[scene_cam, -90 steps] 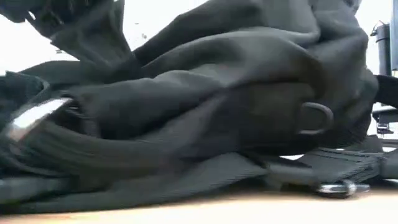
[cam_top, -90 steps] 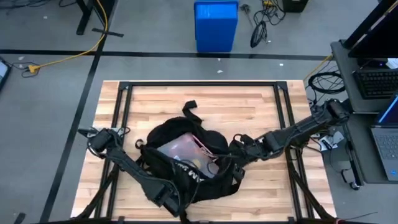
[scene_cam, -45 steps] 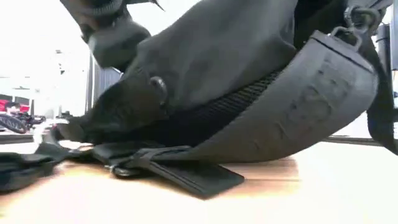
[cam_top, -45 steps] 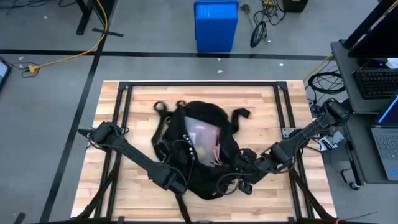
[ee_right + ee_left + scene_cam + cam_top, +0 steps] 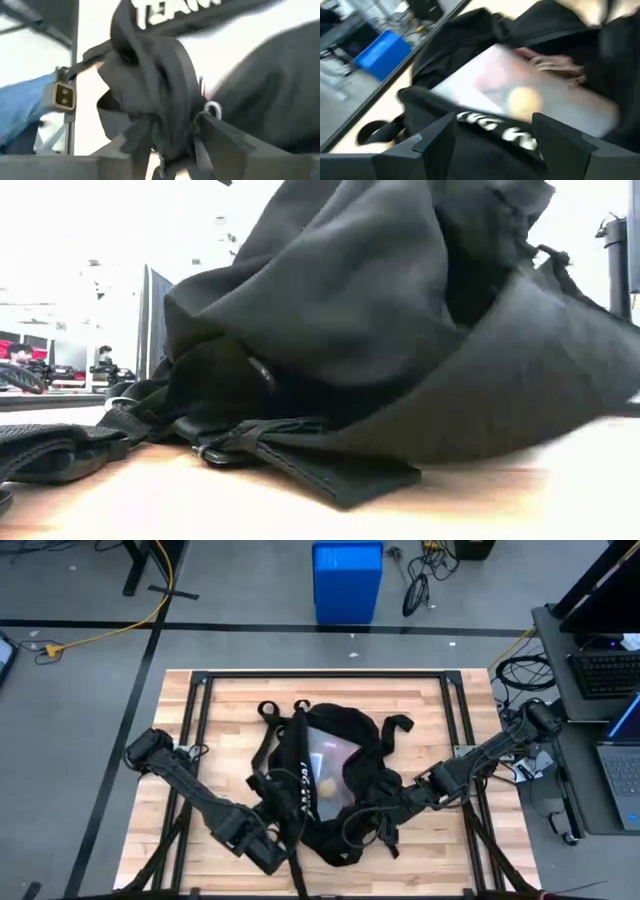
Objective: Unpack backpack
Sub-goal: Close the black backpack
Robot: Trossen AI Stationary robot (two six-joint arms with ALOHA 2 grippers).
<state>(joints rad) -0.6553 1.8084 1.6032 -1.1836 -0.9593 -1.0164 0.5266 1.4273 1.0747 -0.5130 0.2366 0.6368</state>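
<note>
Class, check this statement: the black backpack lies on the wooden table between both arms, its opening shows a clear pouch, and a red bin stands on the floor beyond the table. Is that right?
One detail is wrong: the bin is blue, not red, as the high view shows. The rest holds: the backpack lies on the table between both arms, and its opening shows a clear pouch.

Wooden table with the backpack on it

I see a light butcher-block table (image 5: 420, 710) with a black metal frame (image 5: 320, 675) running over its top. The black backpack (image 5: 335, 825) lies on the wood around the middle and toward the near edge, mouth open upward, its straps (image 5: 272, 718) splayed toward the far side. In the low view one flat strap (image 5: 330, 470) and a buckle (image 5: 205, 452) rest on the boards.
</note>
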